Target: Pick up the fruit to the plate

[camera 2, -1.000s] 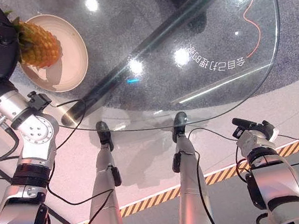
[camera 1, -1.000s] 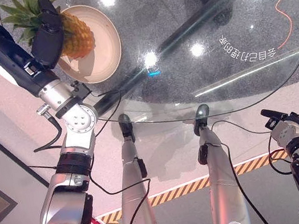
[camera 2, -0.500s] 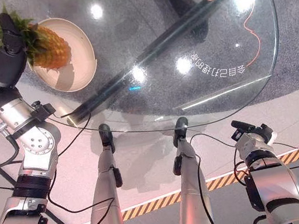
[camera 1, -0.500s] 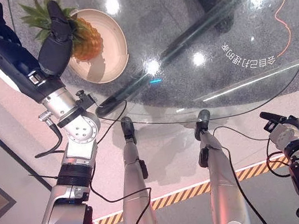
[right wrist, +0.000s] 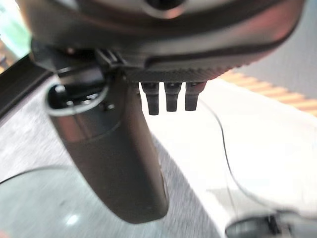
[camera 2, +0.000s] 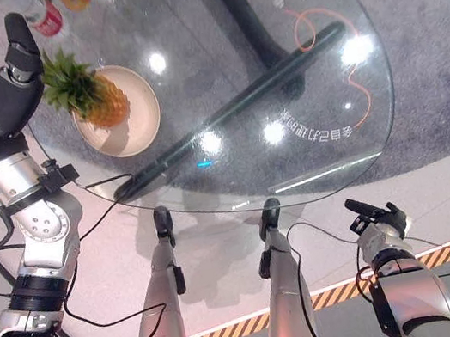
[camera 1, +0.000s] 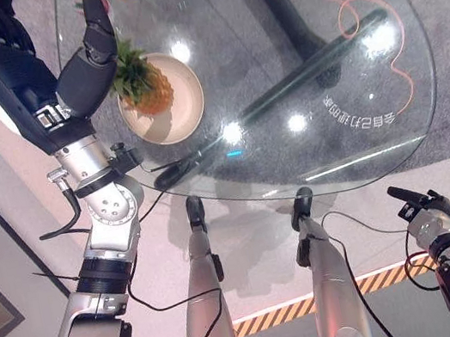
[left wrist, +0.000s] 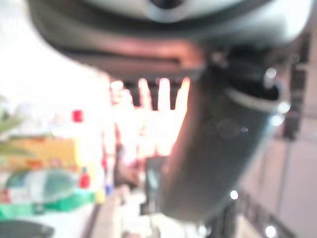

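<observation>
A pineapple (camera 1: 151, 94) with a green crown rests on the beige plate (camera 1: 189, 114) at the near left of the round glass table (camera 1: 329, 115). My left hand (camera 1: 17, 74) hovers just left of the plate, open, thumb (camera 1: 95, 25) raised beside the crown and apart from the fruit. In the left wrist view the thumb (left wrist: 218, 148) stands straight with nothing held. My right hand (camera 1: 414, 200) hangs low at the right, off the table, open and holding nothing; its thumb (right wrist: 114, 158) is straight in the right wrist view.
Several bottles (camera 2: 41, 17) stand at the table's far left edge, beyond the plate. A dark table leg (camera 1: 282, 97) and an orange cord (camera 1: 372, 11) show through the glass. Black-and-yellow floor tape (camera 1: 375, 277) runs near my right hand.
My left hand has come off the pineapple and risen with its thumb lifted. The pineapple stays on the plate. The whole view has shifted, so the camera moved.
</observation>
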Robot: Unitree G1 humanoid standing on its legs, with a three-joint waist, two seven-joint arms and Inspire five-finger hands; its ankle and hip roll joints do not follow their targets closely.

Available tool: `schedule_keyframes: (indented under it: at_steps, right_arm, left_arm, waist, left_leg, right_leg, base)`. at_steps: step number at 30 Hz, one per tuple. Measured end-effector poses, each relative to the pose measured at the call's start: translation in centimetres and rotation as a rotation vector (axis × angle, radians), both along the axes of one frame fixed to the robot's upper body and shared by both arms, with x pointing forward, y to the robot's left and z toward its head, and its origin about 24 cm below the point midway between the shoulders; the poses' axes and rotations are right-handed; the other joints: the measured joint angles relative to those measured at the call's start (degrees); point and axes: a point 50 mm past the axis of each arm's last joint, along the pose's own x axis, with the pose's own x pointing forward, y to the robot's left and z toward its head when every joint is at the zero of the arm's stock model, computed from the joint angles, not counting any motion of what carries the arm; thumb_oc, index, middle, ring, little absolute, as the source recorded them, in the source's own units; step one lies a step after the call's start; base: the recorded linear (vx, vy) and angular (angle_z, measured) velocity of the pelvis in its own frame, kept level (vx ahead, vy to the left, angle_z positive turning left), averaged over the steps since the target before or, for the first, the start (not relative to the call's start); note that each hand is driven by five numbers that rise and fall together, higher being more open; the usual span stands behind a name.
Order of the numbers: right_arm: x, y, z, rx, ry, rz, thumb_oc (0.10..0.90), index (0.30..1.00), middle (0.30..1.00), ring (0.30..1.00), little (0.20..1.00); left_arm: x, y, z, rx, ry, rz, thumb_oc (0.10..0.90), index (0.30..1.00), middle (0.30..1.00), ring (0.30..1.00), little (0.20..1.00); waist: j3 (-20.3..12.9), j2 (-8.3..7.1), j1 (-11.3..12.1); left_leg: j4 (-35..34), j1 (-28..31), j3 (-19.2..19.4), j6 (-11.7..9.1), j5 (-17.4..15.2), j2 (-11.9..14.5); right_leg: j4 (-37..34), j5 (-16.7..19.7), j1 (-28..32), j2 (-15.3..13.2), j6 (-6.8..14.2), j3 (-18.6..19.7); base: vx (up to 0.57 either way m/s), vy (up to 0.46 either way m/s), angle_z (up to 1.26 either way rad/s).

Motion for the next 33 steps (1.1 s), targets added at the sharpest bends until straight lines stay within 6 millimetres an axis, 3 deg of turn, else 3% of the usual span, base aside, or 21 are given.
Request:
schedule_keyframes:
  at_steps: [4,9,11,12,14,16,17,18,20,22,27,33]
  right_arm:
    - [-3.0,1.3,-3.5,0.061,0.044,0.059,0.800,0.900,0.900,0.900,0.900]
    - [-8.1,1.0,-6.8,0.068,0.158,0.087,0.800,0.900,0.900,0.900,0.900]
    - [-10.4,1.4,-8.2,0.063,0.234,0.137,0.800,0.900,0.900,0.900,0.900]
    - [-10.9,1.4,-8.5,0.057,0.253,0.153,0.800,0.900,0.900,0.900,0.900]
    - [-13.3,2.0,-9.8,0.053,0.336,0.208,0.800,0.900,0.900,0.900,0.900]
    - [-16.0,2.9,-11.1,0.066,0.426,0.245,0.800,0.900,0.900,0.900,0.900]
    - [-16.6,3.2,-11.4,0.067,0.461,0.267,0.800,0.900,0.900,0.900,0.900]
    - [-17.0,3.3,-11.6,0.067,0.483,0.277,0.800,0.900,0.900,0.900,0.900]
    - [-18.7,3.7,-12.2,0.061,0.570,0.330,0.800,0.900,0.900,0.900,0.900]
    - [-19.5,3.8,-12.4,0.060,0.614,0.355,0.800,0.900,0.900,0.900,0.900]
    - [-22.6,3.7,-13.0,0.075,0.776,0.402,0.800,0.900,0.900,0.900,0.900]
    - [-24.6,4.2,-13.4,0.110,0.921,0.550,0.800,0.900,0.900,0.900,0.900]
  left_arm:
    - [-0.7,3.5,-3.8,-0.138,0.155,0.013,0.800,0.900,0.900,0.900,0.900]
    - [-1.5,6.7,-7.4,-0.223,0.322,0.006,0.800,0.900,0.900,0.900,0.900]
    - [-2.1,7.9,-11.4,-0.284,0.477,0.006,0.800,0.900,0.900,0.900,0.900]
    - [-2.3,8.2,-12.4,-0.304,0.510,0.007,0.800,0.900,0.900,0.900,0.900]
    - [-3.6,8.6,-16.9,-0.401,0.660,0.023,0.800,0.900,0.900,0.900,0.900]
    - [-6.4,9.3,-21.8,-0.455,0.844,0.073,0.800,0.900,0.900,0.900,0.900]
    - [-7.7,9.7,-23.6,-0.485,0.915,0.102,0.800,0.900,0.900,0.900,0.900]
    - [-8.4,9.8,-24.5,-0.502,0.951,0.119,0.800,0.900,0.900,0.900,0.900]
    - [-11.1,9.8,-28.0,-0.572,1.120,0.172,0.800,0.900,0.900,0.900,0.900]
    - [-12.3,9.7,-29.4,-0.583,1.201,0.186,0.800,0.900,0.900,0.900,0.900]
    - [-18.0,9.4,-33.7,-0.554,1.525,0.225,0.800,0.900,0.900,0.900,0.900]
    - [-22.2,6.8,-37.0,-0.412,1.920,0.025,0.800,0.900,0.900,0.900,0.900]
  waist:
    - [-0.08,0.02,0.93]
    - [-2.60,0.11,1.96]
    - [-7.55,0.46,1.41]
    - [-7.95,0.60,1.23]
    - [-11.44,0.86,1.04]
    - [-17.48,0.89,0.06]
    - [-18.79,0.93,-0.12]
    - [-19.52,0.99,-0.24]
    - [-23.35,1.22,-0.52]
    - [-24.29,1.39,-0.70]
    - [-28.03,2.03,-1.03]
    - [-29.65,3.67,-1.38]
  left_leg:
    - [-4.21,11.40,1.74,0.08,-0.14,-0.03]
    - [-7.62,18.82,2.66,0.56,-0.74,-0.58]
    - [-9.20,19.92,2.78,0.52,-0.76,-0.62]
    - [-9.62,21.04,2.80,0.39,-0.71,-0.62]
    - [-9.63,24.34,3.08,0.03,-1.77,-0.61]
    - [-9.63,26.15,3.67,-0.19,-3.03,-0.37]
    - [-9.64,27.53,4.07,-0.21,-3.46,-0.31]
    - [-9.65,27.98,4.25,-0.21,-3.69,-0.30]
    - [-9.68,28.87,4.62,-0.24,-4.16,-0.27]
    - [-9.69,29.35,4.62,-0.14,-4.23,-0.20]
    - [-10.08,30.76,5.23,-0.14,-4.76,0.14]
    - [-10.07,30.84,5.27,-0.12,-4.62,0.37]
  right_leg:
    - [-6.42,1.46,11.76,0.24,0.68,-0.05]
    - [-13.62,3.25,20.84,0.15,1.32,-0.38]
    - [-14.91,3.40,22.04,0.19,1.44,-0.96]
    - [-14.92,3.30,22.94,0.18,1.53,-1.11]
    - [-14.95,2.08,26.03,0.09,1.76,-1.26]
    - [-14.99,0.83,27.69,0.24,1.86,-1.38]
    - [-14.99,0.50,28.91,0.26,1.94,-1.31]
    - [-15.00,0.34,29.28,0.26,1.94,-1.25]
    - [-15.27,-0.08,29.94,0.26,1.94,-1.12]
    - [-15.28,-0.10,30.41,0.32,1.91,-1.13]
    - [-15.30,-0.68,31.79,0.49,1.51,-1.11]
    - [-15.31,-0.72,32.07,0.70,1.58,-1.19]
  base:
    - [0.13,0.103,-0.09]
    - [0.16,0.090,-0.01]
    - [0.30,0.080,0.01]
    - [0.31,0.078,-0.03]
    - [0.25,0.063,-0.05]
    - [0.29,0.091,-0.04]
    - [0.22,0.076,-0.09]
    - [0.14,0.060,-0.13]
    - [0.11,0.052,-0.07]
    - [0.07,0.028,0.00]
    - [0.06,0.039,-0.02]
    - [0.02,0.029,0.00]
